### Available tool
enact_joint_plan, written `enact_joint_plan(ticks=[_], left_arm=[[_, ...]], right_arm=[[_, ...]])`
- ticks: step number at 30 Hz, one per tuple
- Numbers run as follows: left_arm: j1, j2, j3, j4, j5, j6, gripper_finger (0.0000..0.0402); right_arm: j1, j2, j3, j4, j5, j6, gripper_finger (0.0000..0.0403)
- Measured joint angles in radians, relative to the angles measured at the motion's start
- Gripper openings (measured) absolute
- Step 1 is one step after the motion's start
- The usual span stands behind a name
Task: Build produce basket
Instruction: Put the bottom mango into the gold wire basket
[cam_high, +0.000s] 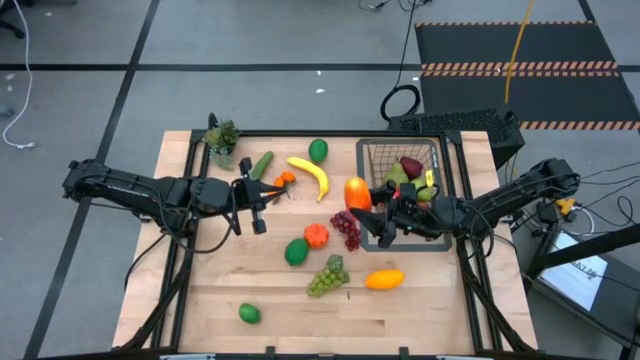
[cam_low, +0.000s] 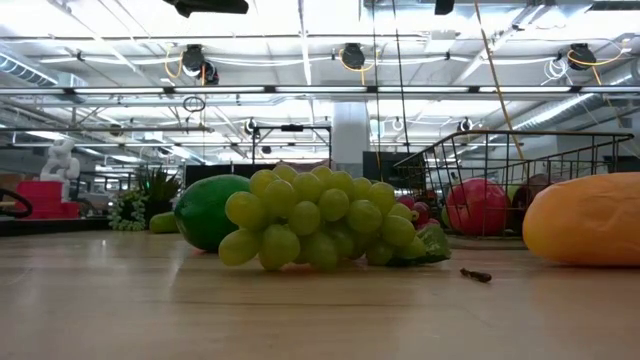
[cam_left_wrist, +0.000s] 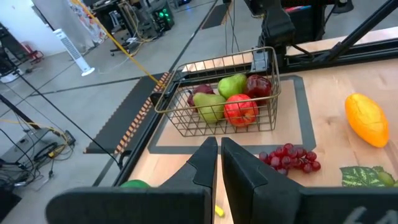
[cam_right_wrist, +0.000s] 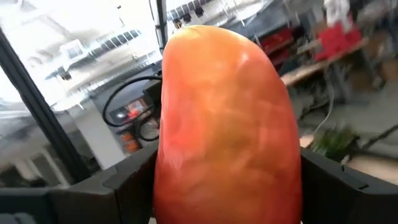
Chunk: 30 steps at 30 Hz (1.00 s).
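Observation:
My right gripper (cam_high: 362, 200) reaches in from the table's right and is shut on an orange-red mango (cam_high: 357, 191) just left of the wire basket (cam_high: 440, 150). The basket holds red apples (cam_left_wrist: 240, 109) and green pears (cam_left_wrist: 210, 106). My left gripper (cam_high: 268, 196) hovers shut and empty near the small orange piece (cam_high: 284, 180) and the banana (cam_high: 311, 176); its fingers (cam_left_wrist: 205, 163) point toward the basket. Cucumber (cam_high: 261, 165), purple grapes (cam_high: 346, 228), green grapes (cam_high: 328, 276) and a yellow mango (cam_high: 384, 279) lie on the table. My right gripper pinches the orange-red mango (cam_right_wrist: 224, 124) between its two fingers (cam_right_wrist: 134, 180), one on each long side at the mango's lower part. The fingers come level from the table's right. The mango stands upright in the wrist view; whether it is clear of the table does not show.
A leafy potted plant (cam_high: 221, 140) stands at the far left corner. Limes and other green fruit (cam_high: 249, 313) (cam_high: 296, 251) (cam_high: 318, 150) and an orange-red fruit (cam_high: 317, 236) are scattered mid-table. Bare wood lies along the near edge (cam_high: 420, 320). In the low view the green grapes (cam_low: 320, 225) fill the foreground.

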Motion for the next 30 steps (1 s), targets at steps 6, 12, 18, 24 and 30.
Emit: enact_joint_plan(ticks=[6,12,18,24,30], left_arm=[[0.0,0.0,0.0,-0.007,0.0,-0.008,0.0026],[0.0,0.011,0.0,-0.04,0.001,-0.033,0.0026],[0.0,0.011,0.0,-0.112,0.002,-0.099,0.0026],[-0.001,0.011,0.0,-0.138,0.002,-0.136,0.0026],[-0.001,0.011,0.0,-0.143,0.002,-0.141,0.0026]], right_arm=[[-0.019,0.0,0.0,-0.007,0.002,-0.104,0.0295],[-0.108,-0.015,0.001,-0.112,0.082,-0.142,0.0295],[-0.235,-0.093,0.001,-0.367,0.199,-0.141,0.0295],[-0.372,-0.178,0.001,-0.613,0.236,-0.056,0.0295],[-0.444,-0.181,0.001,-0.864,0.233,0.108,0.0295]])
